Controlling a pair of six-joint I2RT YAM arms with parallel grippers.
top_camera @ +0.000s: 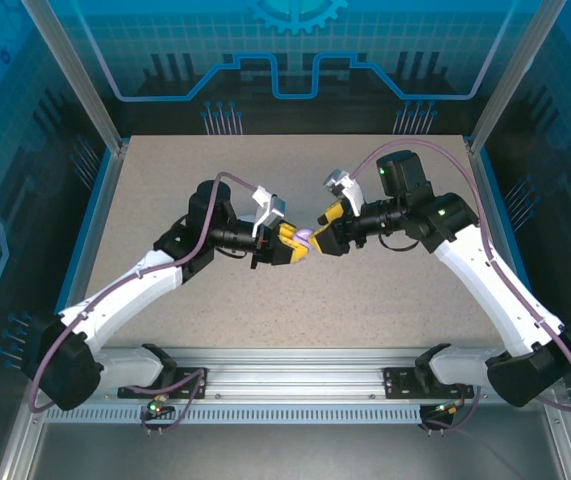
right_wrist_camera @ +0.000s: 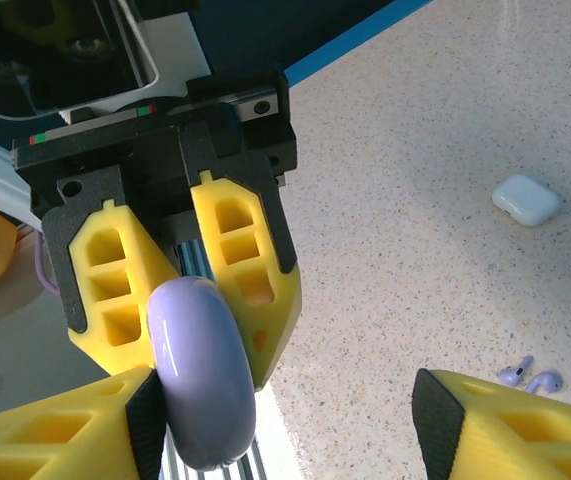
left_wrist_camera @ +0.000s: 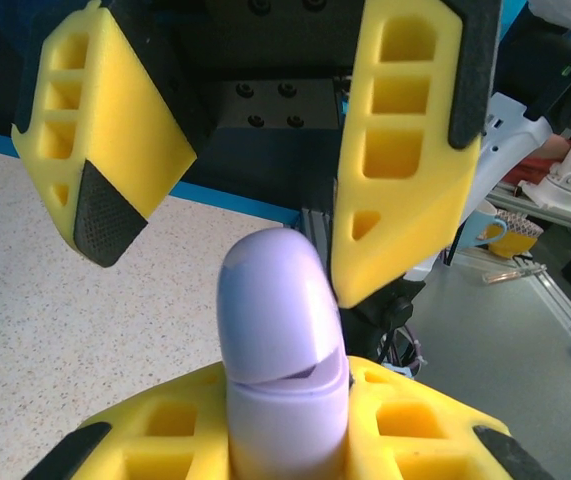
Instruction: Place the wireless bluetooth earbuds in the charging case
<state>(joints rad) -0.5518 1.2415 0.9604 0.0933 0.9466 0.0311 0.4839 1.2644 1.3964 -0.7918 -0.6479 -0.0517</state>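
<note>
My left gripper (top_camera: pixel 298 244) is shut on the charging case (top_camera: pixel 305 236), a round, glossy lavender case held on edge above the middle of the table. In the left wrist view the case (left_wrist_camera: pixel 280 340) stands up between my yellow fingers (left_wrist_camera: pixel 415 430), its lid seam showing. My right gripper (top_camera: pixel 322 229) faces it, open, straddling the case. In the right wrist view one black pad (right_wrist_camera: pixel 145 420) sits right beside the case (right_wrist_camera: pixel 200 380); the other fingertip (right_wrist_camera: pixel 440 415) is well clear. Two tiny pale-lavender earbuds (right_wrist_camera: pixel 530 379) lie on the table.
A small white rounded box (right_wrist_camera: pixel 528 198) lies on the speckled tabletop (right_wrist_camera: pixel 415 250) beyond the earbuds. The two arms meet nose to nose at mid-table. The aluminium rail (top_camera: pixel 295 365) runs along the near edge.
</note>
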